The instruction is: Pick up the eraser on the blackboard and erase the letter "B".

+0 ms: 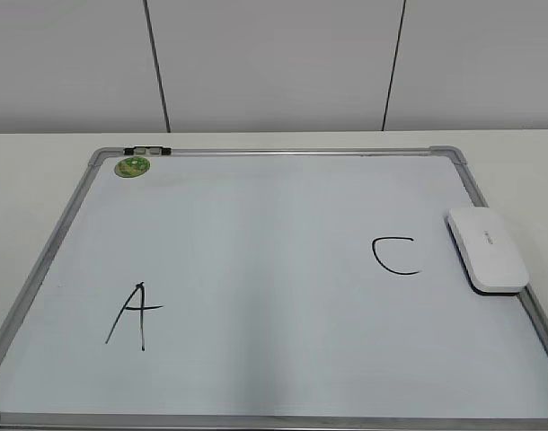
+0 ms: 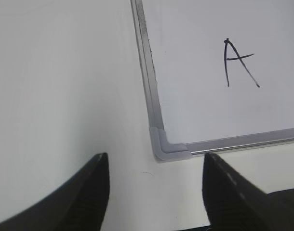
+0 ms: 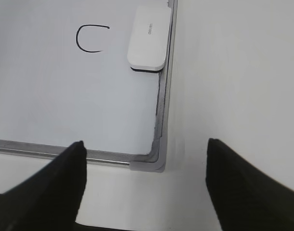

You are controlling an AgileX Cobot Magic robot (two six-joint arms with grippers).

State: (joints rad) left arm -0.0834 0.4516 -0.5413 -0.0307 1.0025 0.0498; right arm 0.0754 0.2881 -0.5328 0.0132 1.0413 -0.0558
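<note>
The blackboard (image 1: 256, 269) is a pale board with a silver frame, lying flat on the table. The white eraser (image 1: 487, 248) lies at its right edge, just right of the black "C" (image 1: 395, 256); it also shows in the right wrist view (image 3: 148, 38). No letter "B" shows anywhere; the board's middle is blank. The black "A" (image 1: 133, 314) is at the lower left. My left gripper (image 2: 155, 166) is open and empty over the table by the board's near left corner. My right gripper (image 3: 146, 154) is open and empty by the near right corner. Neither gripper shows in the exterior view.
A small green round magnet (image 1: 132, 166) sits at the board's far left corner, next to a black and white marker (image 1: 146, 150) on the frame. White table (image 1: 22, 171) surrounds the board. A panelled wall stands behind.
</note>
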